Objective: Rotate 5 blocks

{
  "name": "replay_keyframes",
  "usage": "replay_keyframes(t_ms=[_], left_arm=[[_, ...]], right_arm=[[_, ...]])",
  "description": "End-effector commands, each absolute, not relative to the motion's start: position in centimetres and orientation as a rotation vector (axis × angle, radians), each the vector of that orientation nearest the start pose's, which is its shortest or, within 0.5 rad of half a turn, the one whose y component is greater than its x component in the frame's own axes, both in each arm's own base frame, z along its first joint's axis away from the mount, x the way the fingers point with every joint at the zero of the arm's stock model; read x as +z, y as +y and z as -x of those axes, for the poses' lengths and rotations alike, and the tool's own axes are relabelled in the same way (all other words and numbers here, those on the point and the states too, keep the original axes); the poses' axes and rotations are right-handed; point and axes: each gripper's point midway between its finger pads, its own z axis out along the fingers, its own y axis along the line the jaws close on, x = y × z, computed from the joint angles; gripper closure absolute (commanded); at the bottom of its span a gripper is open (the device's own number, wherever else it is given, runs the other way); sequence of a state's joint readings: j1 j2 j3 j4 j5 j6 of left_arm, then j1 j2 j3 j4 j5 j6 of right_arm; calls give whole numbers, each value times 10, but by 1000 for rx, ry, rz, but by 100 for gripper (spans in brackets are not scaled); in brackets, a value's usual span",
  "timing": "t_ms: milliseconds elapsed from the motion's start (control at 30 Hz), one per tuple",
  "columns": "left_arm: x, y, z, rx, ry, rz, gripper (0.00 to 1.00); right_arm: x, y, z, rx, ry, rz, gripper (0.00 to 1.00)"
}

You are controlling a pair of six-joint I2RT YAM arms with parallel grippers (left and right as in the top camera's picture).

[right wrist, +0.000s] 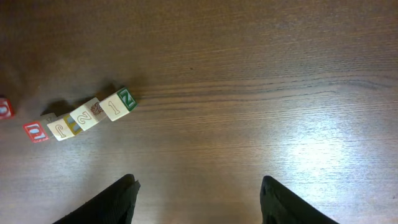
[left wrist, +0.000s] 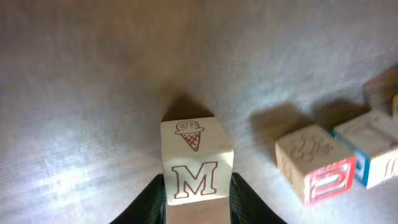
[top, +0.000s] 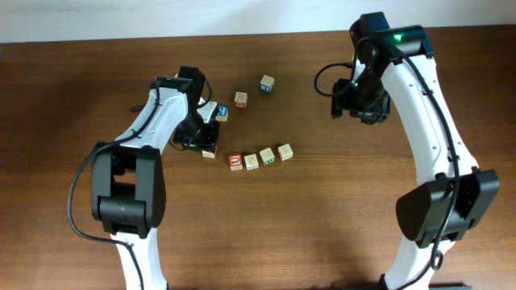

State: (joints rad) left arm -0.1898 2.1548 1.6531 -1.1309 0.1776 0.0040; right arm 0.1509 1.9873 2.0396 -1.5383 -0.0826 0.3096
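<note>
We see the M block (left wrist: 198, 163), light wood with an ice-cream cone on its top face, gripped between the left fingers (left wrist: 148, 202), which press against its two sides. From overhead it is held just above the brown tabletop (top: 322, 225) under the left wrist. Near it on its right stands the red-framed block (top: 235, 162), starting a slanted row with three pale blocks (top: 267, 156) set close side by side. A blue-faced block (top: 221, 113) sits just beside the left arm, and two more blocks (top: 240, 98) lie farther back. The right fingers (right wrist: 118, 199) are spread wide with nothing between them, hovering over bare wood, well apart from the row.
</note>
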Motion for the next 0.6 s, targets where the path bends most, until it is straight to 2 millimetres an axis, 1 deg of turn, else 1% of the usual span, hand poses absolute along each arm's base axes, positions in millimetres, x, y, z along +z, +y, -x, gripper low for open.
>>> replay_keyframes(t_ms=[0, 33, 100, 133, 300, 400, 467, 500, 567], left_arm=[[27, -113, -369, -363, 3250, -279, 70], [29, -119, -366, -422, 3253, -275, 70], [35, -137, -362, -583, 3241, -271, 69], [36, -144, -360, -615, 3239, -290, 69], [35, -165, -351, -586, 3243, -396, 63], [34, -168, -348, -543, 3247, -424, 61], [34, -169, -348, -542, 3249, -425, 63], [34, -169, -349, -543, 3242, -426, 64], [46, -172, -363, -547, 3195, -426, 66]], right_arm=[[188, 70, -383, 137, 3043, -239, 36], [189, 70, -383, 137, 3041, -239, 36], [189, 70, -383, 137, 3040, -239, 36], [189, 70, -383, 137, 3040, -239, 36], [189, 70, -383, 137, 3040, -239, 36], [189, 70, -383, 138, 3041, -239, 36], [188, 70, -383, 138, 3041, -239, 36], [188, 70, -383, 143, 3042, -240, 36], [188, 75, -385, 176, 3036, -234, 36]])
